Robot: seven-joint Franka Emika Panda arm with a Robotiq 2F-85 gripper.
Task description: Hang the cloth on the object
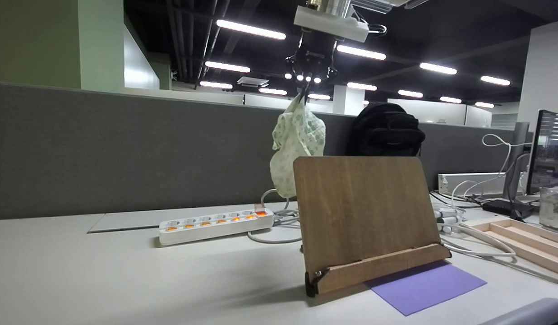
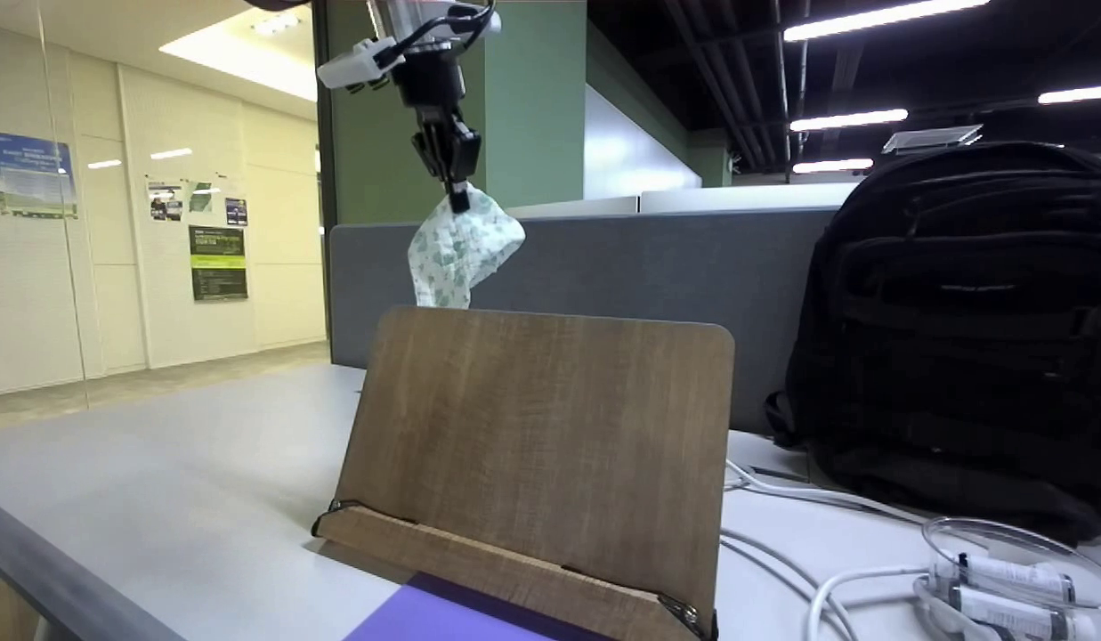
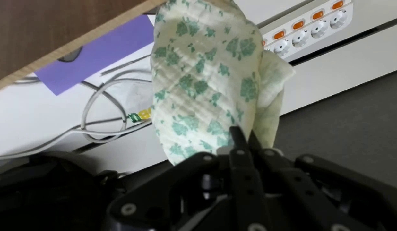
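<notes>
A pale cloth with green clover prints hangs from my gripper. It shows in both exterior views (image 1: 293, 149) (image 2: 457, 249) and the wrist view (image 3: 201, 80). My gripper (image 1: 303, 94) is shut on the cloth's upper part, also seen in an exterior view (image 2: 461, 200) and the wrist view (image 3: 245, 136). A brown wooden book stand (image 1: 369, 207) leans back on the desk, also in an exterior view (image 2: 550, 445); its top edge shows in the wrist view (image 3: 41, 29). The gripper is above and behind the stand. The stand's board hides part of the cloth's lower end in both exterior views.
A white power strip (image 1: 215, 228) lies behind the stand with cables around it. A black backpack (image 2: 959, 347) stands at the grey partition (image 1: 125, 153). A purple sheet (image 1: 432, 289) lies under the stand's front. A wooden tray (image 1: 527, 243) and a monitor (image 1: 549, 153) are beside it.
</notes>
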